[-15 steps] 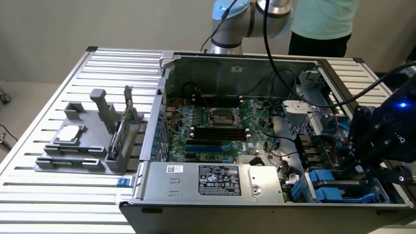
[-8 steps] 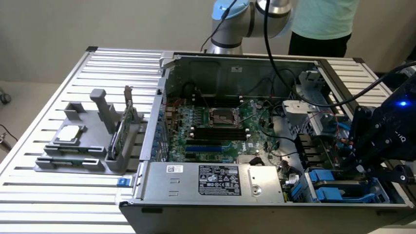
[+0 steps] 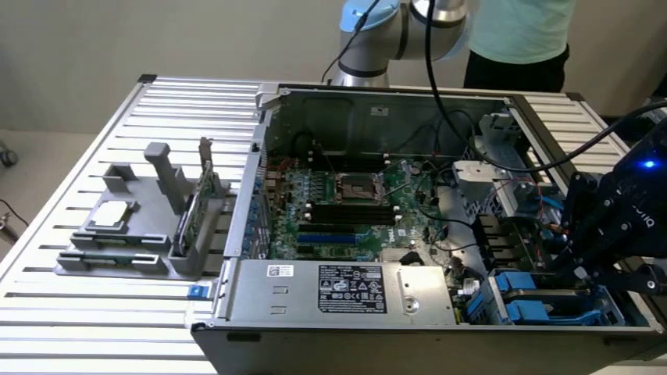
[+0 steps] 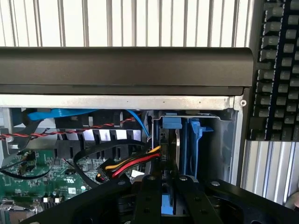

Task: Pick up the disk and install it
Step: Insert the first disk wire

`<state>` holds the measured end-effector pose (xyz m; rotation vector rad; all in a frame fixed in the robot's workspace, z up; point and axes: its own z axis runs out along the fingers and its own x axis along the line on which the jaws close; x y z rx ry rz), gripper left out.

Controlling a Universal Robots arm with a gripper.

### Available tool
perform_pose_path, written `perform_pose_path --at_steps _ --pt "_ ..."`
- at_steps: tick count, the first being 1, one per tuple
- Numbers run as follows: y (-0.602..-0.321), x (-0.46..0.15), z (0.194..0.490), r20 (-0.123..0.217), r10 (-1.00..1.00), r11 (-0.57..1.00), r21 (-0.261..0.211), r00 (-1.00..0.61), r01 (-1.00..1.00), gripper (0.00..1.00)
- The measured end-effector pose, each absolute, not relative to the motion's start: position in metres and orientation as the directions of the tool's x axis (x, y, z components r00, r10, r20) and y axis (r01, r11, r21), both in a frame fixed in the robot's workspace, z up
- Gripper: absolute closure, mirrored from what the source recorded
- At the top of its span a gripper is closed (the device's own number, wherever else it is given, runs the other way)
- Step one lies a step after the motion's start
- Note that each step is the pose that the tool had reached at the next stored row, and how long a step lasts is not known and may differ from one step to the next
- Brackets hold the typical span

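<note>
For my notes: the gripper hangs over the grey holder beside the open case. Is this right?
Not quite. In the exterior view the gripper hangs over the blue drive bay inside the open case, not over the grey holder beside it.

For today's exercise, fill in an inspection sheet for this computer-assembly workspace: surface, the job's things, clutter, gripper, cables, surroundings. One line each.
Surface: slatted metal table, carrying an open computer case.
Job's things: the disk, blue-framed, stands on edge in the case's drive bay.
Clutter: grey parts holder with a small chip and an upright green card; keyboard beside the case.
Gripper: the gripper is down at the drive bay, fingers closed narrowly around the disk's edge.
Cables: red, yellow and black wires beside the disk; blue cable.
Surroundings: a person stands behind the table.
</note>
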<state>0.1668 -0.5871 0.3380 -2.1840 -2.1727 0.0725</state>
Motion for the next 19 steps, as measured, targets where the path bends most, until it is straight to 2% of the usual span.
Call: perform_pose_path --at_steps 19 --pt "-0.5841 0.1685 0.3380 0.001 1.000 -0.005 -0.078 0.005 0.997 0.83"
